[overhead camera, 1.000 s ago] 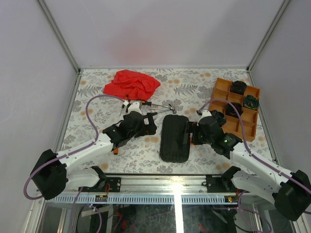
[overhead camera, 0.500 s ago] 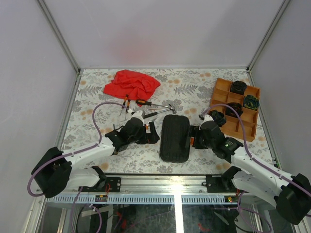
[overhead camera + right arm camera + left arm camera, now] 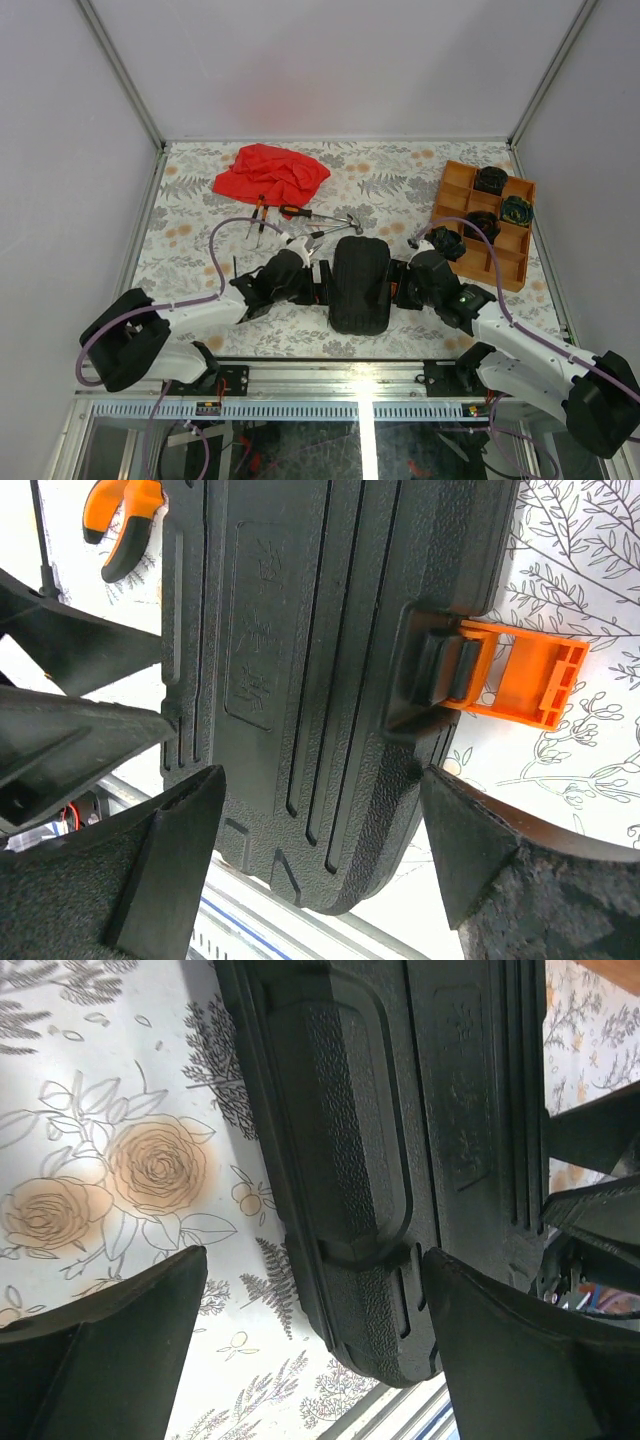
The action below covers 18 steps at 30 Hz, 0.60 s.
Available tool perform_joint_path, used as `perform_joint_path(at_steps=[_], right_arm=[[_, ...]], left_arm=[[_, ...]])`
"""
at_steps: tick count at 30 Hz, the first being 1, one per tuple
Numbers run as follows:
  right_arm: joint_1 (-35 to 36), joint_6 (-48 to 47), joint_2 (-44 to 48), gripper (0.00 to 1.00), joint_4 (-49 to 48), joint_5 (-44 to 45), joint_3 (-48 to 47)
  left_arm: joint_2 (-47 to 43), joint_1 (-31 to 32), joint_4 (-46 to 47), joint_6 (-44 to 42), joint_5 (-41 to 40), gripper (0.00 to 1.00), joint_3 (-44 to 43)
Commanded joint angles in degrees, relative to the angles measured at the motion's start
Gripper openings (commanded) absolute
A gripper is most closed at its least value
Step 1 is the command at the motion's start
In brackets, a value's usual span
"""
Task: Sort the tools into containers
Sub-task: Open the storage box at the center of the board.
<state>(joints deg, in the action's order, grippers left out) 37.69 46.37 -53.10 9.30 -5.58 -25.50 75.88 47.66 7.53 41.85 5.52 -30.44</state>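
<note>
Partly done: three coils [image 3: 491, 180] sit in the orange compartmented tray [image 3: 452, 178] at 2 o'clock, and a fourth coil [image 3: 447, 243] lies at its edge. The hand tools [image 3: 300, 213] lie loose at 11 o'clock from the case [image 3: 360, 285], which is ribbed black plastic, shut, at centre. The left claw [image 3: 315, 1280] and right claw [image 3: 320, 790] gape wide, flanking it at 9 and 3 o'clock.

Left gripper [image 3: 320, 275] and right gripper [image 3: 398, 285] flank the closed black case [image 3: 360, 285].
</note>
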Motion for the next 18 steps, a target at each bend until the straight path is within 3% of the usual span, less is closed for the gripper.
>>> perform_joint_path(at_steps=[1, 7, 13, 18], right_arm=[[-0.34, 1.48, 0.43, 0.84, -2.65, -0.68, -0.09], [-0.35, 1.58, 0.73, 0.82, -3.30, -1.19, 0.12], [-0.34, 1.51, 0.89, 0.82, -2.89, -0.63, 0.39], [-0.34, 1.15, 0.98, 0.82, -2.44, 0.02, 0.47]], left_arm=[[1.62, 0.62, 9.19, 1.22, 4.18, 0.84, 1.90], [0.43, 0.52, 15.17, 5.58, 3.78, 0.77, 6.17], [-3.83, -0.45, 15.88, 8.08, 0.97, 0.73, 8.22], [-7.25, -4.24, 15.72, 8.61, 1.45, 0.64, 10.22]])
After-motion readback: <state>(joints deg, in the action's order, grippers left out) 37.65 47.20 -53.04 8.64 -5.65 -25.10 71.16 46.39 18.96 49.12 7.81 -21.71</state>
